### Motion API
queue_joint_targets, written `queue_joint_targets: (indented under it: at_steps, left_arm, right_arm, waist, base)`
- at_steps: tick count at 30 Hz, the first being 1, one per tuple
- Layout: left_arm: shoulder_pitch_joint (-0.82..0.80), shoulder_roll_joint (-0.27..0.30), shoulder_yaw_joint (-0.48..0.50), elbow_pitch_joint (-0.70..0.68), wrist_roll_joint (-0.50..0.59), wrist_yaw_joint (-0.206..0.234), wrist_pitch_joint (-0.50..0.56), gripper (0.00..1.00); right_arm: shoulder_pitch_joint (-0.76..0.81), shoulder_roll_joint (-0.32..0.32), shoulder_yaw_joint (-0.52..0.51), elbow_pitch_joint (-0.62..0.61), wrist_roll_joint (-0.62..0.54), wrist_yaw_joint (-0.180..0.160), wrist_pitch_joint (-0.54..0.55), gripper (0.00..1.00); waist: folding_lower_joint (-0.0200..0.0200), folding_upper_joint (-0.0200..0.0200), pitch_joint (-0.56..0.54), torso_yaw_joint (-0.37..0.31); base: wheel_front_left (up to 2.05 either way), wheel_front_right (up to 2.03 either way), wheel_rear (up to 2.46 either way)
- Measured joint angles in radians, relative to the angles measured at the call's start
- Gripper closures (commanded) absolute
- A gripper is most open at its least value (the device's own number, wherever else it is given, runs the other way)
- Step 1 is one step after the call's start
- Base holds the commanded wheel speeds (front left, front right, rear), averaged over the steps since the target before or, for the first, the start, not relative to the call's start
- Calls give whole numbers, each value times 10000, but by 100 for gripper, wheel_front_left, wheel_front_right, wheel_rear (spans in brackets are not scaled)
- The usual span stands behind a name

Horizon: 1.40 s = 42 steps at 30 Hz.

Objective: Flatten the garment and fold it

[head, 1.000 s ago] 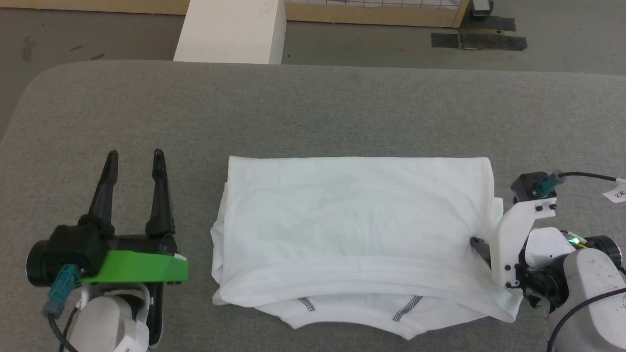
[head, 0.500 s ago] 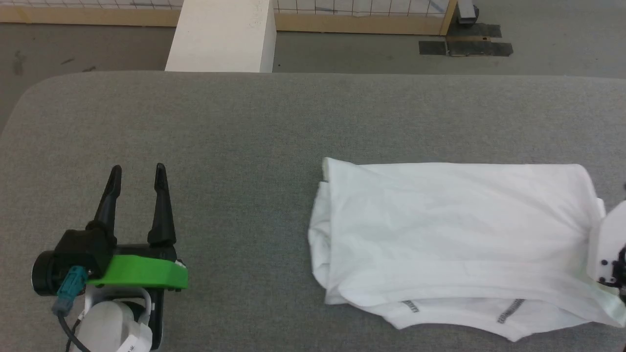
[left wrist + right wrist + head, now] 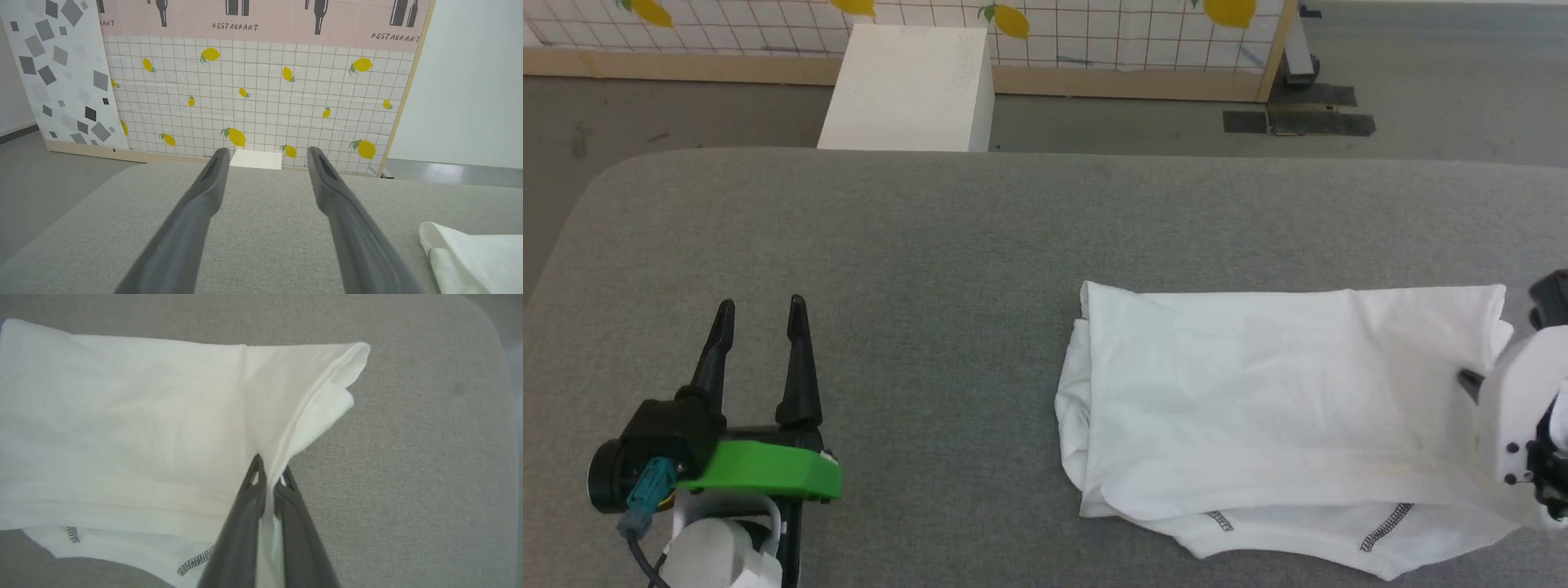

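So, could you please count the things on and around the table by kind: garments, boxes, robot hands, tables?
Garments: 1, the white T-shirt
Boxes: 1, the white box
Robot hands: 2, the left hand and the right hand
Tables: 1, the grey table
Total: 5

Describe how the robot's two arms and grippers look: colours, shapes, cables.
The left gripper has two long, dark, tapering fingers on a black body with a bright green cover. It also has a teal plug trailing a dark cable, and a pale forearm. The right gripper has the same dark grey fingers, set behind a white bracket.
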<state>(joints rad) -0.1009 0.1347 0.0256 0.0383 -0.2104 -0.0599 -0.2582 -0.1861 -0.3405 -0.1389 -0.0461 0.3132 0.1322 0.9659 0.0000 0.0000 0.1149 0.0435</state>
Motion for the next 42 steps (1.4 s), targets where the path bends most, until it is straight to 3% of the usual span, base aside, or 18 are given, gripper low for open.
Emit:
queue_joint_targets:
  at_steps: [4, 9, 20, 28, 29, 30, 31, 42]
  left_arm:
    - [4, -35, 33, -21, 29, -8, 0, 0]
    - [-1, -82, 6, 8, 31, -38, 0, 0]
    - [-26, -297, -171, 244, 29, -190, 0, 0]
    - [-27, -368, -107, 362, 27, -261, 0, 0]
    - [-26, -378, -102, 376, 27, -272, 0, 0]
    - [-26, -391, -104, 389, 27, -272, 0, 0]
    - [-25, -405, -100, 399, 27, -274, 0, 0]
    - [22, -430, 86, 324, 77, -318, 0, 0]
  right_arm:
    - [181, 280, 892, -1337, 500, 0, 123, 100]
    - [58, 744, 2031, -1333, 560, 0, -65, 100]
    - [-1711, 1544, 4224, 1528, 274, 0, -1231, 100]
    - [-2353, 1835, 4911, 3937, -98, 0, -1814, 100]
    - [-2415, 1852, 4978, 4201, -155, 0, -1910, 91]
    - [-2482, 1847, 5072, 4362, -221, 0, -1975, 66]
    - [-2577, 1839, 5202, 4497, -318, 0, -2092, 0]
    - [-3697, 2038, 7206, 3835, -125, 0, -4008, 0]
  waist:
    - [0, 0, -41, 165]
    - [0, 0, -19, 393]
    - [0, 0, 167, 1318]
    - [0, 0, 368, 1953]
    - [0, 0, 380, 2006]
    - [0, 0, 384, 2039]
    - [0, 0, 385, 2070]
    - [0, 0, 200, 1564]
  base:
    - [0, 0, 0]
    - [0, 0, 0]
    - [0, 0, 0]
    - [0, 0, 0]
    - [0, 0, 0]
    - [0, 0, 0]
    - [0, 0, 0]
    - [0, 0, 0]
